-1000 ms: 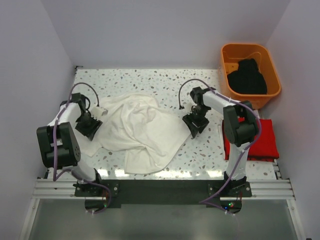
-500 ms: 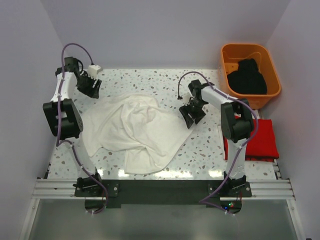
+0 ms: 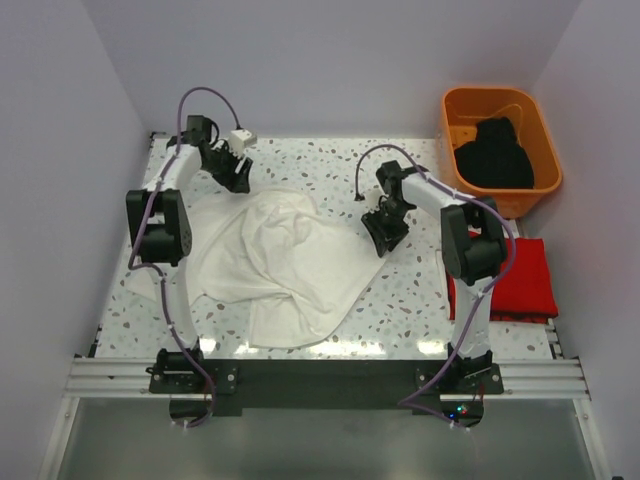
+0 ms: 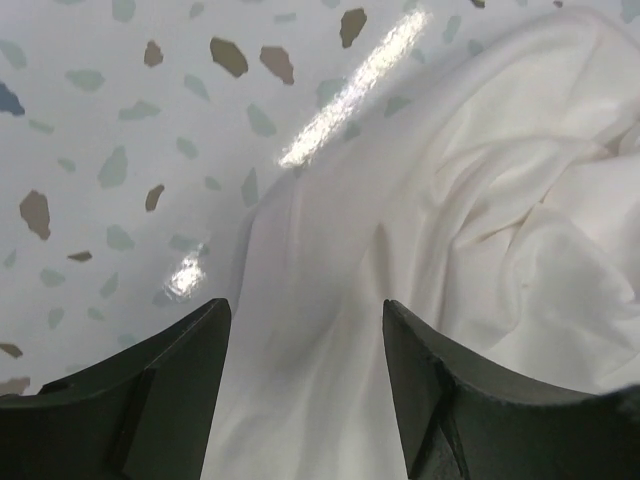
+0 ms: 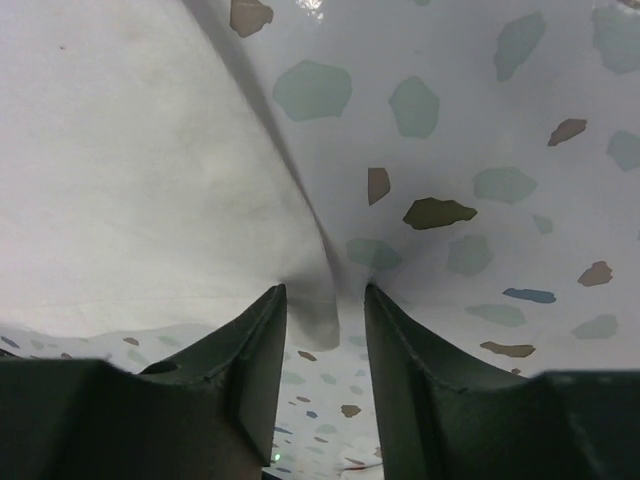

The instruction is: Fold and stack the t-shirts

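Observation:
The white t-shirt [image 3: 285, 260] lies crumpled in the middle of the table. My left gripper [image 3: 236, 168] is open over its far left edge; in the left wrist view [image 4: 305, 310] white cloth [image 4: 460, 200] lies below and between the jaws. My right gripper [image 3: 385, 226] is at the shirt's right edge. In the right wrist view [image 5: 325, 290] its jaws stand narrowly apart around a peaked corner of the white cloth [image 5: 150, 170]. The red t-shirt [image 3: 525, 280] lies folded at the right. The black t-shirt [image 3: 495, 155] lies bunched in the tub.
An orange plastic tub [image 3: 545, 135] stands at the far right corner. White walls close in the speckled table [image 3: 400, 300] on the left, far and right sides. Both arm bases sit on the rail at the near edge.
My left arm has swung from the shirt's left side up to the far left corner, then right along the shirt's far edge. My right gripper has shifted slightly toward the shirt's right edge.

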You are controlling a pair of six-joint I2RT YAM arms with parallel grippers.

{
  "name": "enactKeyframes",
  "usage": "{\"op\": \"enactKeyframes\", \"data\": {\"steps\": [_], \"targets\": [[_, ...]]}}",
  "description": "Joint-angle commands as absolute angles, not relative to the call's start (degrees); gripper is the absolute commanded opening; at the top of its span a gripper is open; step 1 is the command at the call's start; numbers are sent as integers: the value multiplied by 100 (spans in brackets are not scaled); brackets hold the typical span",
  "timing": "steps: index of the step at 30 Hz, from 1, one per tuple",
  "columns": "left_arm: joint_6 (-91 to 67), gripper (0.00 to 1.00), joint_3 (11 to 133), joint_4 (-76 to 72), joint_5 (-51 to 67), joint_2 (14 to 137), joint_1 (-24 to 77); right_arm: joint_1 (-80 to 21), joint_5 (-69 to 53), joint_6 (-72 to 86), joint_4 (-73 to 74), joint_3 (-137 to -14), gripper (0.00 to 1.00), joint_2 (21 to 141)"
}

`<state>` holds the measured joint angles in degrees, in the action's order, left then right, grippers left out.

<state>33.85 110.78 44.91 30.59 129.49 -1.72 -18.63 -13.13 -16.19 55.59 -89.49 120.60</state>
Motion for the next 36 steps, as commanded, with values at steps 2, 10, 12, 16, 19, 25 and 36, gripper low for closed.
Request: {"op": "enactKeyframes", "data": {"steps": [2, 10, 12, 16, 19, 25, 36], "targets": [[3068, 68, 11407, 3718, 3472, 13156, -44, -2013, -1792, -1635, 5484, -8613, 34, 12269], [3059, 69, 11918, 3622, 3718, 13579, 395, -2039, -2022, -2030, 5836, -8736, 0, 12182], [3120, 69, 11953, 3551, 3691, 13667, 509, -2022, -1891, -2048, 5705, -8657, 0, 12007], [3190, 69, 12049, 3542, 3709, 13816, 659, -1995, -1609, -2101, 5651, -8692, 0, 11865], [3322, 59, 12138, 3612, 3639, 13974, 747, -1838, -1390, -2162, 5687, -8841, 0, 11891], [3541, 19, 12515, 3788, 3770, 14001, 738, -1276, -1116, -2346, 5985, -9780, 0, 12216], [3076, 0, 11437, 2339, 4271, 12404, 353, -1125, -966, -3022, 6617, -11285, 0, 12175]]}}
